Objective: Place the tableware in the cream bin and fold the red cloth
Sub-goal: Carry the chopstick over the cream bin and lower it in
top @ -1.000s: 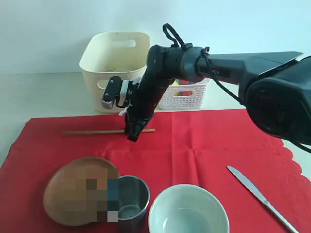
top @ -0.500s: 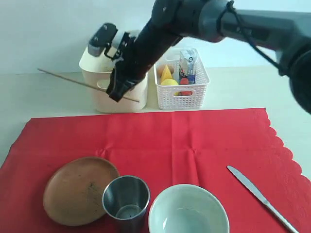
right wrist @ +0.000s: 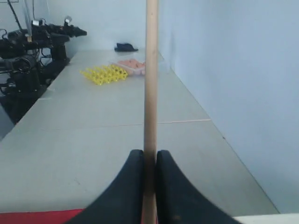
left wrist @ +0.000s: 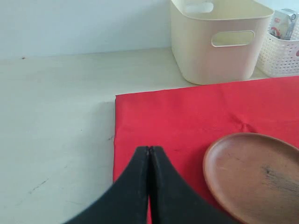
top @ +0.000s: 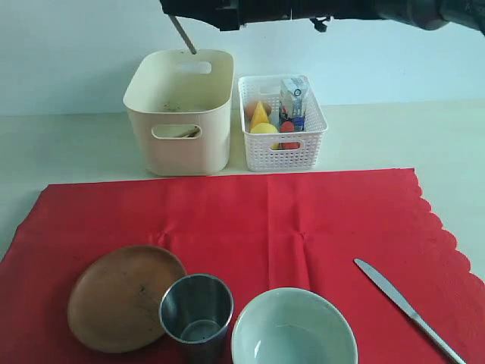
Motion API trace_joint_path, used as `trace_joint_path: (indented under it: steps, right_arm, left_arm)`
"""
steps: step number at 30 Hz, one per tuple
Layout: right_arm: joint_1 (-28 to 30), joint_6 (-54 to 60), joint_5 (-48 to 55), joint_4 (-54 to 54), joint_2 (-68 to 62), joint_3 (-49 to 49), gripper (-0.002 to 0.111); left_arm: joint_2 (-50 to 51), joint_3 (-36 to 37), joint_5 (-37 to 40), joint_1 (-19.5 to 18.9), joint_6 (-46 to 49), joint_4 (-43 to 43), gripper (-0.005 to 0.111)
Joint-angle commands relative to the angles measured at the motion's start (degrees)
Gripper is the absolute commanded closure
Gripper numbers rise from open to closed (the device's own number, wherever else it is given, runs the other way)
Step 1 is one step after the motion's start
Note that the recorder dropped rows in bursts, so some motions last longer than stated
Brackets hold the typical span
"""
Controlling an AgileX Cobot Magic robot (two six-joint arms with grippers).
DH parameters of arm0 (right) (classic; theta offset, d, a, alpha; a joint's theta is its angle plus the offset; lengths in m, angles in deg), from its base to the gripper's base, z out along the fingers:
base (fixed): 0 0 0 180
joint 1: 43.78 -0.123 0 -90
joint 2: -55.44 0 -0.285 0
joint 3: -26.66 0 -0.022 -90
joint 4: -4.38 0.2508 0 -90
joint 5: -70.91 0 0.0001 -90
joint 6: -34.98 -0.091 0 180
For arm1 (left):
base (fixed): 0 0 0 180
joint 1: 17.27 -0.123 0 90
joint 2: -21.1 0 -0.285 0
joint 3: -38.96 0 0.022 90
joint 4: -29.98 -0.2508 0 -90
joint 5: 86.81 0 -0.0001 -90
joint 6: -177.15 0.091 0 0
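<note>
The cream bin (top: 179,114) stands at the back of the worktop (top: 61,144). Through its front handle cutout I glimpse something pale brown inside, but cannot tell what it is. Just beside it is the smaller white lattice basket (top: 282,155), holding a milk carton (top: 294,97), a lemon (top: 264,129), a cheese wedge (top: 259,114) and a small red item I cannot make out. My right pincer (right wrist: 150,156) is clamped narrow on a wooden chopstick (right wrist: 150,70), held high above the bin, with its lower end hanging over the bin's back rim. My left pincer (left wrist: 149,150) is closed with nothing in it, low over the left edge of the red cloth (top: 303,220). The cloth lies flat in front of the containers, its scalloped edge on the right. On it sit the wooden plate (top: 114,299), the steel cup (top: 197,311) touching the plate's rim, the bowl (top: 294,330) just beside the cup, and the table knife (top: 405,307) well apart on the right. Behind stands a plain pale wall (top: 76,45); the right wrist view shows the long worktop running off to yellow pieces (right wrist: 105,73) and dark equipment (right wrist: 32,42).
</note>
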Motion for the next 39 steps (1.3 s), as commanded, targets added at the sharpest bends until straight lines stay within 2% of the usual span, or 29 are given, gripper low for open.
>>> trace_joint_path:
  steps: [1,6,10,12,16,19,23,28,39]
  right_arm:
    - [0.82,10.95,1.73,6.10,-3.16,0.05,0.108]
    - [0.95,18.88,1.73,10.42,-5.60,0.05,0.108]
    - [0.95,23.46,1.73,8.29,-5.72,0.05,0.108]
    - [1.03,23.25,1.73,7.18,-5.72,0.05,0.108]
    - [1.98,14.45,1.73,1.59,-4.98,0.05,0.108]
    - [2.90,13.96,1.73,-1.29,-4.98,0.05,0.108]
    - [4.12,12.76,1.73,1.72,-8.30,-0.42,0.108]
    - [4.12,16.82,1.73,10.70,-12.22,-0.42,0.108]
    - [4.12,19.73,-5.48,10.70,-17.15,-0.42,0.108]
  left_arm:
    - [-0.36,0.16,-0.22,-0.16,-0.10,0.14,0.107]
    - [-0.36,0.16,-0.22,-0.16,-0.10,0.14,0.107]
    - [-0.36,0.16,-0.22,-0.16,-0.10,0.14,0.107]
    - [-0.36,0.16,-0.22,-0.16,-0.10,0.14,0.107]
    - [-0.36,0.16,-0.22,-0.16,-0.10,0.14,0.107]
    - [-0.36,0.16,-0.22,-0.16,-0.10,0.14,0.107]
    - [-0.36,0.16,-0.22,-0.16,-0.10,0.14,0.107]
    - [-0.36,0.16,-0.22,-0.16,-0.10,0.14,0.107]
    - [-0.36,0.16,-0.22,-0.16,-0.10,0.14,0.107]
